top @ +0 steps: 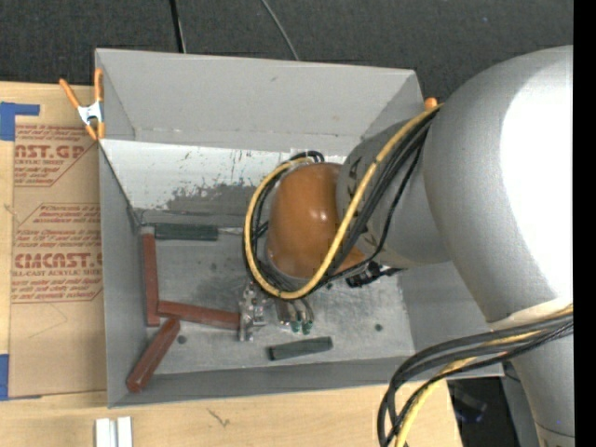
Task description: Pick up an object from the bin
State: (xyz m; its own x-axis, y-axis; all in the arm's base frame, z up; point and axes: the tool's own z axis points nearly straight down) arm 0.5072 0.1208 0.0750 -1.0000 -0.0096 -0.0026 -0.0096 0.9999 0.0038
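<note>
Grey metal bin [261, 101], near edge first: a short dark grey flat bar [300, 348] lies along it, and a slanted red-brown bar [154, 354] sits in the near-left corner. Just behind is the gripper [275, 320], low at the right end of a long red-brown rectangular bar [197, 316]. Clenched or released: can't tell. This bar's long axis runs roughly parallel to the near edge. Its left end touches the slanted bar and a third red-brown bar [149, 277] along the left wall. Risk: an end grab lets the bar pivot and slip, and the touching neighbours get dragged.
</note>
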